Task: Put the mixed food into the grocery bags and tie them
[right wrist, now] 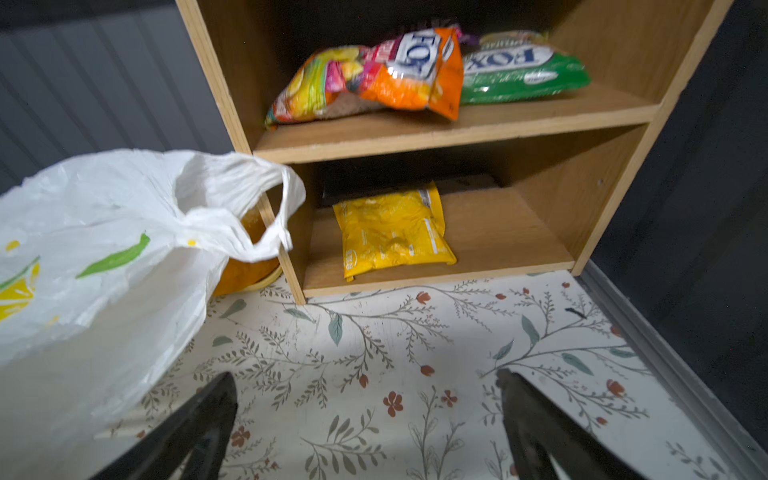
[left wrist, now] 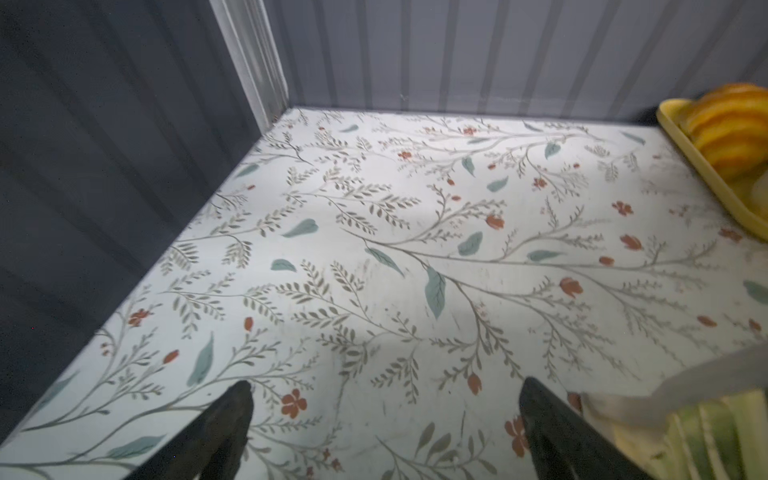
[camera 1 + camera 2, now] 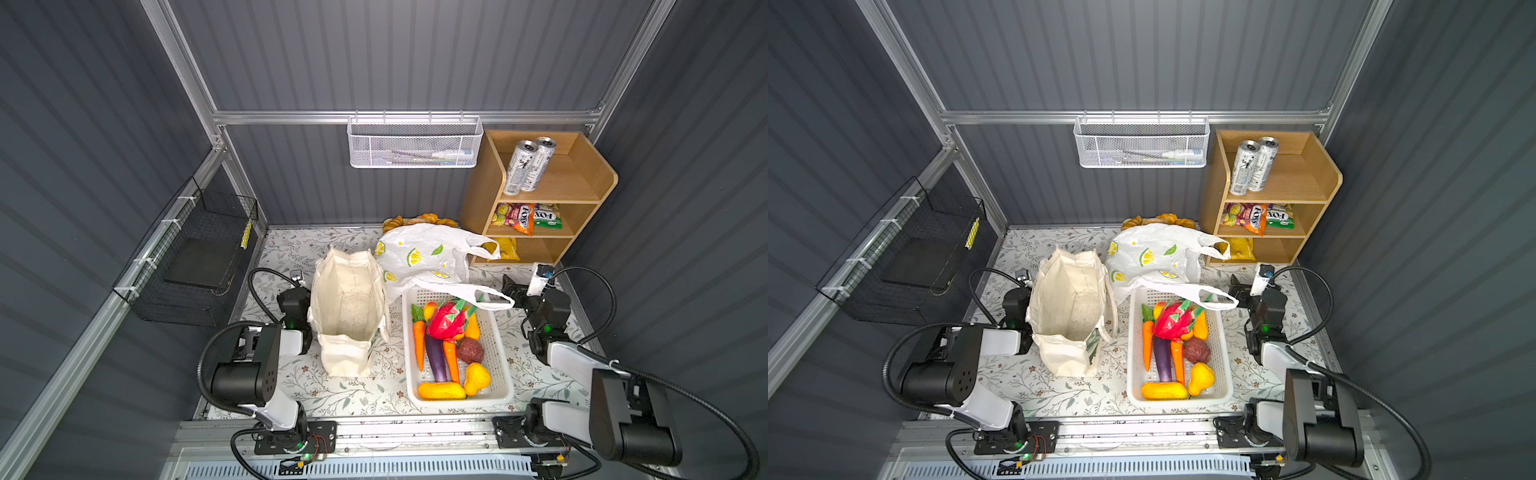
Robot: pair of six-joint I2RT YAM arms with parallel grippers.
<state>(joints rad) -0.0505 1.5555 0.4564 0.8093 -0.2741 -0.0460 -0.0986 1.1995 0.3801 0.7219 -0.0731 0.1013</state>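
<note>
The left end effector (image 2: pixel 386 384) and right end effector (image 1: pixel 365 376) stand wide open and empty over the tabletop (image 3: pixel 365 395). Glossy eggplant (image 3: pixel 435 357) lies in the perforated basket (image 3: pixel 505 361); smooth cylindrical cans (image 3: pixel 517 166) and crinkly candy packets (image 3: pixel 523 218) sit on the wooden shelf (image 3: pixel 582 183). The canvas tote (image 3: pixel 349 299) gapes upright; the limp, thin plastic bag (image 3: pixel 415 253) may collapse or snag when loaded.

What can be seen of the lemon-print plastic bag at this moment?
The lemon-print plastic bag is thin, white, crinkled film printed with yellow lemon slices and green leaves. It lies slumped and untied on the floral tabletop, behind the white perforated basket and beside the open canvas tote. One handle loop drapes over the basket's far end; the other hangs in front of the wooden shelf unit's lower corner. What it holds, if anything, cannot be seen.
</note>
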